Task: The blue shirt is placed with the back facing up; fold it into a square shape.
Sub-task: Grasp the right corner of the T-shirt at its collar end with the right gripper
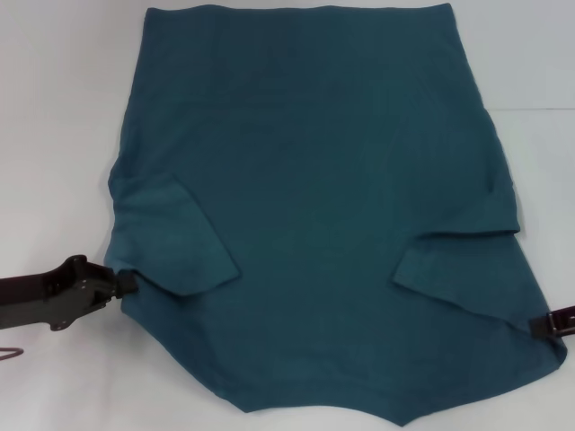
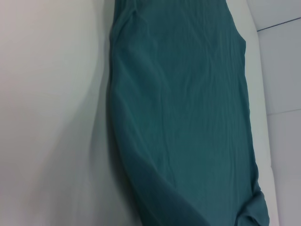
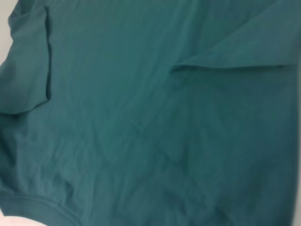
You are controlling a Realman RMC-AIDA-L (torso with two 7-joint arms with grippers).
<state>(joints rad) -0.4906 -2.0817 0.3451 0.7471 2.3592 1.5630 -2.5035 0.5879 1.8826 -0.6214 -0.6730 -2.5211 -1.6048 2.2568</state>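
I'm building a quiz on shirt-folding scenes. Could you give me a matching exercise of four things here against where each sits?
Things:
1. left end effector
2. right end effector
3. left sleeve
4. table

Places:
A. white surface under the blue shirt
B. at the shirt's edge on the robot's right, near side
C. folded in onto the shirt body, robot's left
D. at the shirt's edge on the robot's left, beside the folded sleeve

Pairs: 1-D, 2-B, 3-C, 4-A
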